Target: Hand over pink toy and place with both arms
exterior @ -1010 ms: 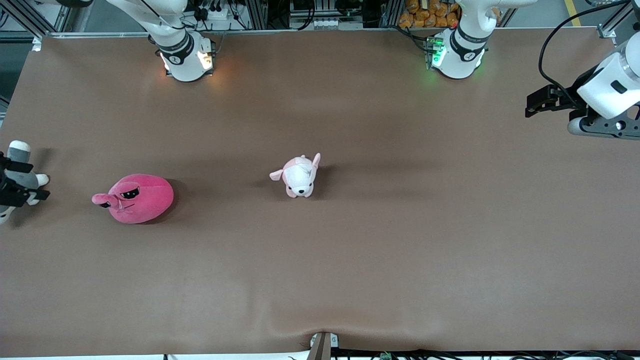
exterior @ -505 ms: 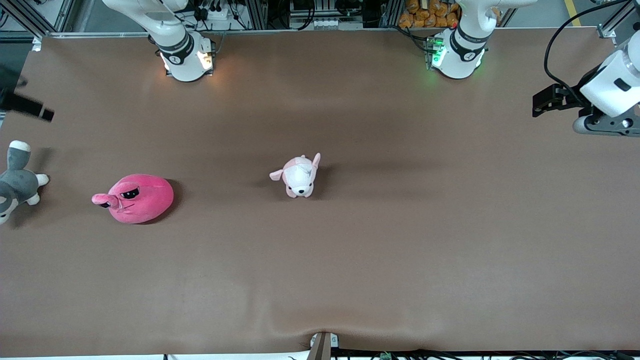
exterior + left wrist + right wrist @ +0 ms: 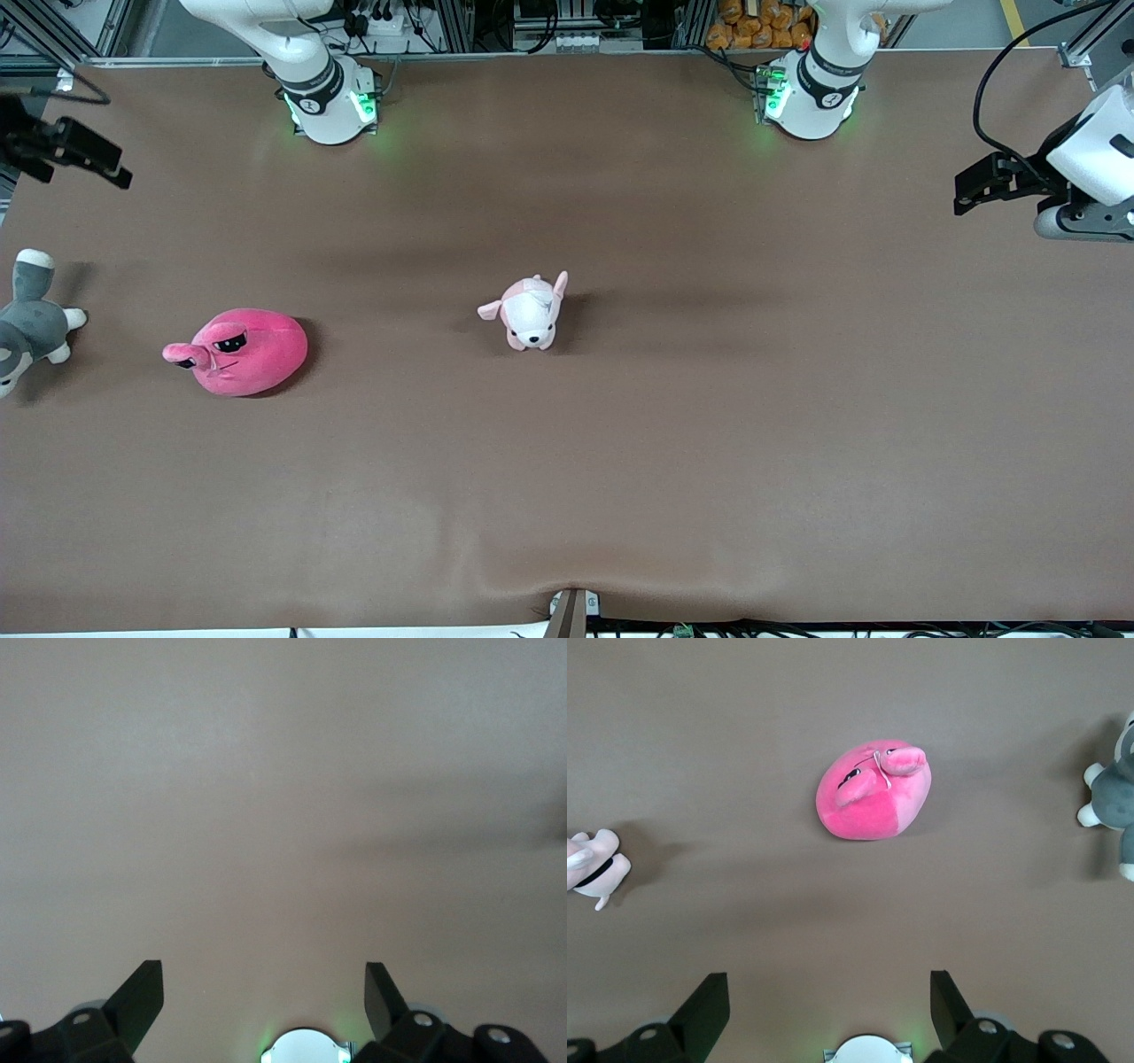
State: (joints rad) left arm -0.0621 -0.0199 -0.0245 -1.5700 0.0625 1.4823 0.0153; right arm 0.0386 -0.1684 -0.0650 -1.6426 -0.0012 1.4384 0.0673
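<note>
Looking down from the front camera, you see the pink toy (image 3: 239,351) lying on the brown desk (image 3: 709,443) toward the right arm's end, its snout pointing at that end of the desk and its black eyes facing up. Nothing touches it. The small puppy plush (image 3: 528,313) sits well apart from it near the middle of the desk, and the grey-and-white plush (image 3: 28,321) lies at the very edge on the right arm's end, just beside the pink toy but clear of it.

Your right end effector (image 3: 75,151) hangs in the air over the desk's edge at the right arm's end, above bare desk that lies farther from the front camera than the grey-and-white plush. Its wrist view shows both fingers (image 3: 704,1010) spread wide with nothing between them, and the pink toy (image 3: 873,790) lies in full sight below, with the grey-and-white plush (image 3: 1116,797) and a bit of the puppy plush (image 3: 594,864) at the margins.

Your left end effector (image 3: 988,182) hangs over the desk's edge at the left arm's end, well apart from every toy. Its fingers (image 3: 140,997) also stand wide apart and empty; the left wrist view shows only plain desk (image 3: 283,815), with what may be a faint shadow band across it.
</note>
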